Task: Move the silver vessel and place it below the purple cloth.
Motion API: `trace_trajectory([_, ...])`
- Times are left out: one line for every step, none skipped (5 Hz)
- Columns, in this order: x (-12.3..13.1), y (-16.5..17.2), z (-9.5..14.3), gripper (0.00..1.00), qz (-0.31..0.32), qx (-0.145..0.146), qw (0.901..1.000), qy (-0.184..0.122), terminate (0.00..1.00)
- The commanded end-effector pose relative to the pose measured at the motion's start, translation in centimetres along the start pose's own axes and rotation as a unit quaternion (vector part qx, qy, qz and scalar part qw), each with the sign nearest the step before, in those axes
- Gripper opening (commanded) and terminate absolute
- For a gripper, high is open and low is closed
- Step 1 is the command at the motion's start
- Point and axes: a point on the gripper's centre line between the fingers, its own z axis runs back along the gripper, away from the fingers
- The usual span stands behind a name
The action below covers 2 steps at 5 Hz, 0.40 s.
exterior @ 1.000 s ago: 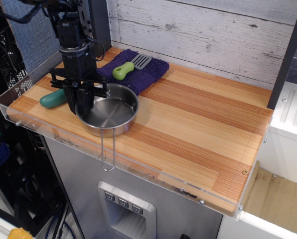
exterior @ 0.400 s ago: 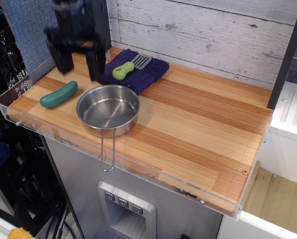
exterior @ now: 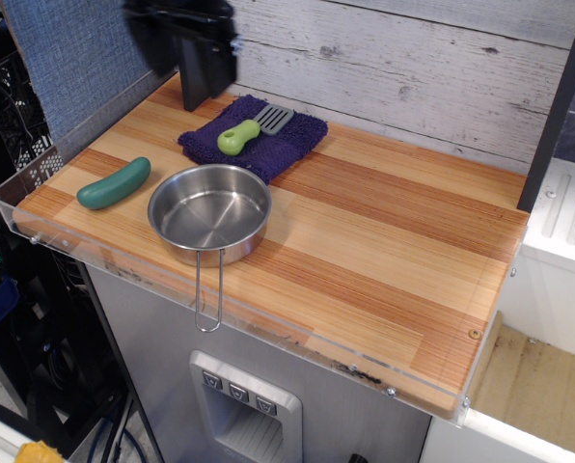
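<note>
Observation.image shows the wooden table (exterior: 384, 241) with the arm now pulled well away from the work: a second ago the gripper (exterior: 196, 48) stood down at the left rim of the silver vessel (exterior: 210, 214), a moment later it was lifted clear above it, and now it is a blurred dark shape high at the back left, by the plank wall (exterior: 413, 68). Its jaws cannot be made out in the blur, so I cannot tell whether they are apart or together, but nothing hangs from them. The silver vessel rests flat on the table near the front edge, just in front of the purple cloth (exterior: 268, 145), its rim close to or touching the cloth's near edge, and its wire handle (exterior: 206, 294) reaches out past the table's front lip. It has barely moved across the three pictures. On the cloth lies a small spatula with a green grip (exterior: 249, 130), and a green pickle toy (exterior: 114, 183) sits just left of the pan, apart from it. Judging by this, the pan has been released below the cloth and the task looks finished, with the arm retreating.
</note>
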Motion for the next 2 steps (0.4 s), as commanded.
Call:
trace_trajectory([-0.12,-0.93,1.66,1.0,-0.028,0.007,0.9993,-0.025,0.0])
trace_trajectory([-0.12,-0.93,1.66,1.0,-0.028,0.007,0.9993,-0.025,1.0])
